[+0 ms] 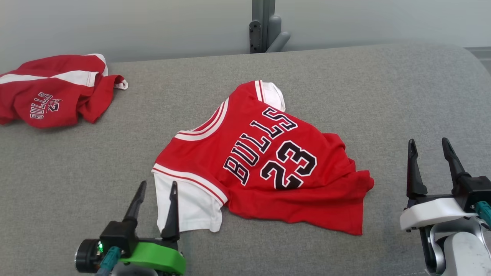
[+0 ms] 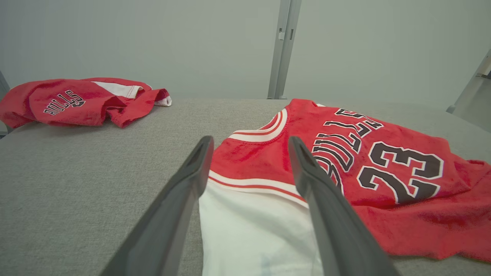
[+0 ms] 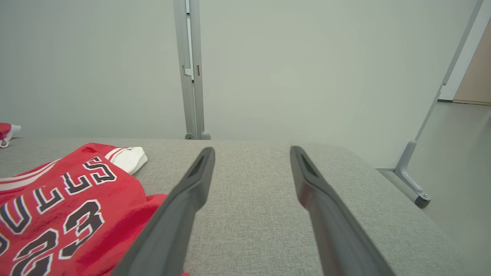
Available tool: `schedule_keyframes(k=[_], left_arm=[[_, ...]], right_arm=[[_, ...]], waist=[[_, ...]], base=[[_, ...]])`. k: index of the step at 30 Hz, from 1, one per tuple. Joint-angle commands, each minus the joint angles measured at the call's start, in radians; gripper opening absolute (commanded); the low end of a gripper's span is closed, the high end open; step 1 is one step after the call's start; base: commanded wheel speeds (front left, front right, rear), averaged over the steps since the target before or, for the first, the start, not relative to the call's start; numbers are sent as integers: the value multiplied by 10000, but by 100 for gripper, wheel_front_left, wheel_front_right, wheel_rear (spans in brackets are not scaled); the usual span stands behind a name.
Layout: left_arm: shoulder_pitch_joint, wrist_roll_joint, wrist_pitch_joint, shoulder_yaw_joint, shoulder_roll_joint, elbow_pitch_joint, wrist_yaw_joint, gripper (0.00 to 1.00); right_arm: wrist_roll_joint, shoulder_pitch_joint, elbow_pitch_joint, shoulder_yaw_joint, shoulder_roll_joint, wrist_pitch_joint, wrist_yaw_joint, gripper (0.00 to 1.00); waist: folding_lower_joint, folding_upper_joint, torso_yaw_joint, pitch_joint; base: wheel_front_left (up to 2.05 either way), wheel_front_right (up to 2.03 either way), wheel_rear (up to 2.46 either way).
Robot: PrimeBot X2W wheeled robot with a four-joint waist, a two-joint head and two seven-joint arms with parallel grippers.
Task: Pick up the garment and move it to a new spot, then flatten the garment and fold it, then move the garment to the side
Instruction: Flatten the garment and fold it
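Note:
The garment (image 1: 261,161), a red "BULLS 23" jersey with white sleeves, lies spread but wrinkled in the middle of the grey padded table (image 1: 345,76). My left gripper (image 1: 159,184) is open at the garment's near left corner, its fingers straddling the white sleeve (image 1: 191,203) with nothing pinched. In the left wrist view the open left gripper (image 2: 250,140) points across the white sleeve (image 2: 249,230) toward the collar of the garment (image 2: 383,165). My right gripper (image 1: 428,141) stands open over bare table, right of the garment's hem. The right wrist view has the right gripper (image 3: 252,149) open, the garment (image 3: 57,199) at lower left.
A second red Bulls garment (image 1: 53,92) lies crumpled at the table's far left corner, also seen in the left wrist view as a red heap (image 2: 76,101). A grey metal post (image 1: 264,27) stands behind the table's far edge. The table's right end curves off toward the floor (image 3: 460,172).

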Motion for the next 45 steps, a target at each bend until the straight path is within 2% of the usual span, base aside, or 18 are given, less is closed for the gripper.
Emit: schedule_keyframes(k=[1, 11, 22, 37, 45], left_arm=[[176, 60, 3, 188, 69, -94, 77, 100], [929, 364, 3, 1603, -20, -770, 255, 100], [1438, 431, 3, 2216, -241, -889, -48, 100], [1551, 327, 3, 2173, -290, -669, -69, 100], [1019, -397, 131, 1363, -280, 1586, -161, 100]], right_arm=[[89, 179, -93, 82, -18, -24, -17, 100], [777, 698, -596, 1336, -18, -24, -17, 100], [1303, 1097, -569, 1800, -15, -23, -17, 100], [1373, 1008, -464, 2010, -16, -23, -17, 100], [1301, 926, -299, 2071, -16, -23, -17, 100]], waist=[[0, 66, 37, -128], [0, 66, 44, -609], [0, 66, -31, -833], [0, 66, -55, -870], [0, 66, -91, -718]], base=[[0, 0, 0], [0, 0, 0], [0, 0, 0], [0, 0, 0], [0, 0, 0]])
